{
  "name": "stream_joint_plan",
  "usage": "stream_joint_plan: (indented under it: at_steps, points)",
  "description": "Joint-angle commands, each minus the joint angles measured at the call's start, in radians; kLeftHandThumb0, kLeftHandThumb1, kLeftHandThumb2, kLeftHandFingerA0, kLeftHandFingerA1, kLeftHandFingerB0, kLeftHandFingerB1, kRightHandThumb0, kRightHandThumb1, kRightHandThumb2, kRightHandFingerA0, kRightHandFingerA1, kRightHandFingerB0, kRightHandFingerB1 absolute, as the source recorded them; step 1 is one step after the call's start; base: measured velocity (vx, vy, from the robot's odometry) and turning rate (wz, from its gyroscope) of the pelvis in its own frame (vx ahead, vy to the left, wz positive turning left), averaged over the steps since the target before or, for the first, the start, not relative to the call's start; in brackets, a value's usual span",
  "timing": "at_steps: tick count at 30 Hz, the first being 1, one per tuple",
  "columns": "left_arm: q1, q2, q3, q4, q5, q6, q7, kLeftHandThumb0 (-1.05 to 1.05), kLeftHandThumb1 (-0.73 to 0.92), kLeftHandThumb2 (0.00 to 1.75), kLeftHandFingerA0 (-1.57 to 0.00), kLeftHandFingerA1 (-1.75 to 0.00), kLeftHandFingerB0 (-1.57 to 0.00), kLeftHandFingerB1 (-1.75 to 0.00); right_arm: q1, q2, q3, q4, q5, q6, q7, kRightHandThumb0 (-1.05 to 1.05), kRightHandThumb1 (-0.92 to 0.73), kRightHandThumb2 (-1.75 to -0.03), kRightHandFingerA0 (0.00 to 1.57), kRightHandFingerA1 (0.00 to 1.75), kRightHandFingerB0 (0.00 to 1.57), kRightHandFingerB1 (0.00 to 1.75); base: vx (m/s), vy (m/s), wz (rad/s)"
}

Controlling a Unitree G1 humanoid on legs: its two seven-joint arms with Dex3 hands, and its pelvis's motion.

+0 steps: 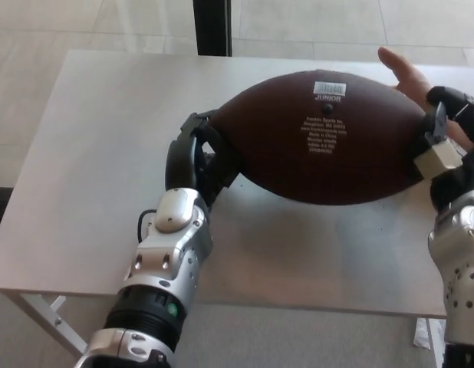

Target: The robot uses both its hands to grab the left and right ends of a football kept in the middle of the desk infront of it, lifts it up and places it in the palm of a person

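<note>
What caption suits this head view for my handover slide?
Both robot hands, left hand and right hand, hold the football above the desk, in front of a person's hand.

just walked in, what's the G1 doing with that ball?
It grips a brown football by its ends, left hand on one tip and right hand on the other, above the grey desk. A person's open hand waits behind the ball at its right end, mostly hidden. The ball is not yet released.

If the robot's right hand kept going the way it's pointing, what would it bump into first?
Probably the person's open hand. The robot's right hand grips the end of the brown oval leather football and points up-table toward that palm, though depth is hard to judge.
</note>
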Motion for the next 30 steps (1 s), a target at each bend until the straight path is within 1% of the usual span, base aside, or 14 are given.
stream_joint_plan:
  at_steps: [1,7,9,11,12,16,17,20,21,23,24,25,29,30]
  points:
    - [-0.386,-0.16,-0.03,0.062,-0.052,0.242,-0.057,-0.17,0.62,0.99,-0.88,-1.75,-0.71,-1.51,-0.333,0.161,-0.043,-0.01,0.335,0.114,-0.05,-0.2,-0.65,-1.08,1.02,1.68,0.79,1.35,0.0,0.0,0.0]
    - [-0.502,-0.087,-0.092,0.075,0.022,0.316,-0.094,-0.23,0.61,1.01,-0.81,-1.74,-0.67,-1.49,-0.428,0.144,-0.123,0.006,0.415,0.124,-0.126,-0.23,-0.68,-1.01,1.06,1.67,0.83,1.36,0.0,0.0,0.0]
    - [-0.554,-0.056,-0.138,0.075,0.08,0.344,-0.097,-0.29,0.83,0.6,-0.64,-1.67,-0.56,-1.17,-0.493,0.125,-0.16,0.042,0.433,0.124,-0.161,-0.26,-0.69,-0.97,1.11,1.64,0.88,1.39,0.0,0.0,0.0]
    - [-0.573,0.047,-0.46,0.109,0.473,0.209,-0.081,-0.37,0.77,0.63,-0.71,-1.55,-0.64,-1.24,-0.534,0.119,-0.176,0.07,0.418,0.116,-0.182,-0.26,-0.69,-0.96,1.12,1.64,0.9,1.38,0.0,0.0,0.0]
    - [-0.585,0.059,-0.466,0.11,0.464,0.22,-0.098,-0.32,0.73,0.62,-0.53,-1.24,-0.69,-0.87,-0.555,0.117,-0.186,0.084,0.416,0.118,-0.193,-0.3,-0.76,-0.86,1.1,1.65,0.88,1.39,0.0,0.0,0.0]
    - [-0.685,0.045,-0.355,0.233,0.303,0.292,-0.163,-0.3,0.76,0.6,-0.55,-1.55,-0.6,-1.2,-0.625,0.102,-0.234,0.149,0.424,0.12,-0.227,-0.36,-0.82,-0.74,1.04,1.69,0.82,1.31,0.0,0.0,0.0]
    - [-0.69,0.042,-0.329,0.24,0.268,0.306,-0.169,-0.36,0.71,0.63,-0.61,-1.38,-0.6,-0.99,-0.641,0.087,-0.256,0.18,0.433,0.12,-0.227,-0.38,-0.83,-0.74,1.04,1.75,0.81,1.39,0.0,0.0,0.0]
    - [-0.648,0.008,-0.139,0.211,0.07,0.302,-0.081,-0.46,0.81,0.65,-0.66,-1.25,-0.65,-0.95,-0.66,0.068,-0.268,0.223,0.402,0.113,-0.209,-0.4,-0.86,-0.73,1.05,1.71,0.82,1.45,0.0,0.0,0.0]
    - [-0.625,-0.02,-0.064,0.211,0.001,0.258,-0.026,-0.68,0.75,1.15,-0.8,-1.05,-0.74,-0.92,-0.668,0.06,-0.278,0.241,0.398,0.106,-0.205,-0.41,-0.85,-0.75,1.05,1.74,0.84,1.42,0.0,0.0,0.0]
    - [-0.61,-0.032,-0.041,0.225,0.005,0.202,0.025,-0.73,0.88,1.28,-0.78,-0.97,-0.74,-0.9,-0.696,0.044,-0.309,0.292,0.399,0.098,-0.215,-0.44,-0.9,-0.67,1.03,1.72,0.75,1.34,0.0,0.0,0.0]
    - [-0.619,-0.025,-0.076,0.249,0.056,0.202,0.036,-0.54,0.73,1.15,-0.74,-0.94,-0.7,-0.84,-0.708,0.035,-0.327,0.316,0.403,0.095,-0.224,-0.45,-0.88,-0.66,1.0,1.73,0.74,1.29,0.0,0.0,0.0]
    - [-0.634,-0.041,-0.055,0.289,0.075,0.173,0.15,-0.61,0.91,0.66,-0.71,-1.0,-0.7,-0.83,-0.723,0.034,-0.344,0.347,0.402,0.084,-0.229,-0.44,-0.88,-0.66,0.99,1.75,0.75,1.32,0.0,0.0,0.0]
    - [-0.647,-0.047,0.017,0.309,0.028,0.124,0.16,-0.68,0.92,0.77,-0.64,-1.23,-0.58,-1.04,-0.759,0.025,-0.363,0.408,0.367,0.056,-0.234,-0.43,-0.87,-0.67,0.95,1.75,0.72,1.31,0.0,0.0,0.0]
    - [-0.651,-0.044,0.002,0.332,0.062,0.108,0.172,-0.6,0.9,0.68,-0.44,-1.37,-0.4,-1.22,-0.779,-0.001,-0.385,0.458,0.36,0.064,-0.237,-0.44,-0.88,-0.67,0.95,1.75,0.68,1.42,0.0,0.0,0.0]
